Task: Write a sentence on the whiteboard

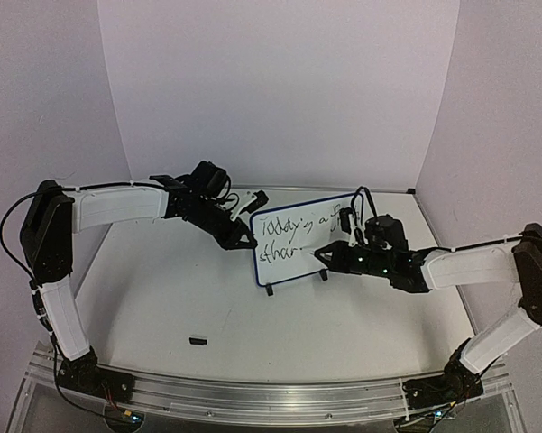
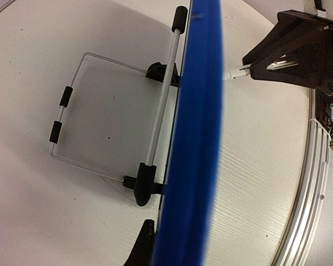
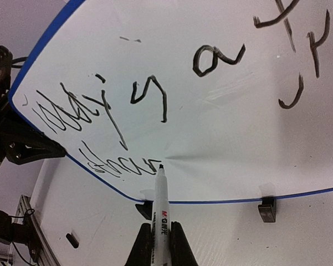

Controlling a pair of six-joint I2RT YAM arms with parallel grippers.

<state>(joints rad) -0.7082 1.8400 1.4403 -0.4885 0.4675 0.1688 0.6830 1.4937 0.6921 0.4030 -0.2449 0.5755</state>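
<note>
The marker [image 3: 161, 210] tip touches the whiteboard [image 3: 221, 133].
The right pincer [image 3: 160, 234] grips it; the left pincer [image 1: 245, 240] clamps the rim.

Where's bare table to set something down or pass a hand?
Free: the white table in front of the small blue-rimmed whiteboard, either side of the small black piece. Crowded: the board's left edge, gripped by the left end effector, and its face, where the right end effector holds a black-and-white marker pen.
</note>
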